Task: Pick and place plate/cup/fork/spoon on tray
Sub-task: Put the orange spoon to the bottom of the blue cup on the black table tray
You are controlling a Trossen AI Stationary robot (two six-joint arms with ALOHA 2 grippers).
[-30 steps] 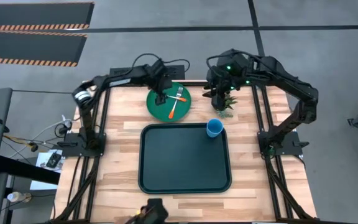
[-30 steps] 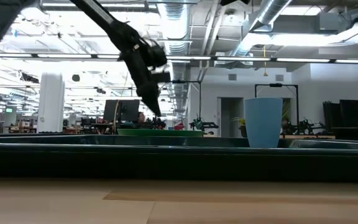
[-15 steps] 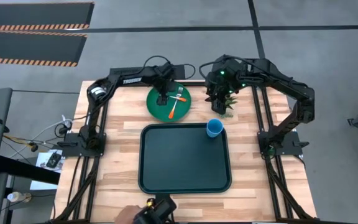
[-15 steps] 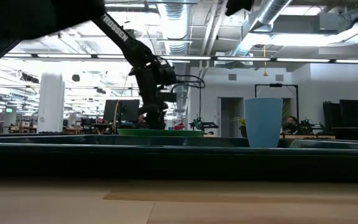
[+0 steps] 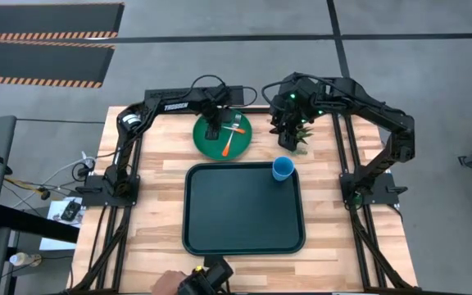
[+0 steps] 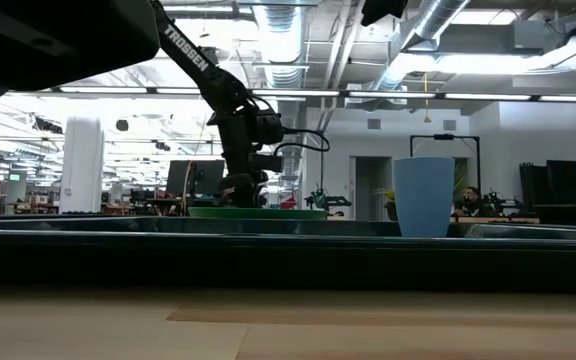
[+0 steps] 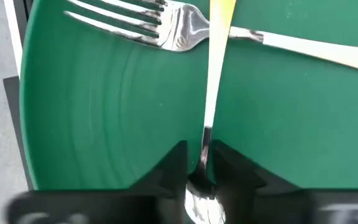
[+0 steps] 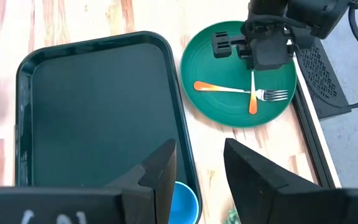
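Your left gripper (image 7: pixel 201 167) pinches spoon (image 7: pixel 207 112) on plate (image 7: pixel 104 112), tray's 12 o'clock; right gripper (image 8: pixel 199 163) is spread, waits over table's far right.

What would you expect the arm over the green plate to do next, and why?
Probably lift straight up a little. The left gripper is down on the plate with its fingers closed around the spoon near its bowl. The spoon lies across the fork, and the tray holds only the cup, so raising the spoon clear comes first.
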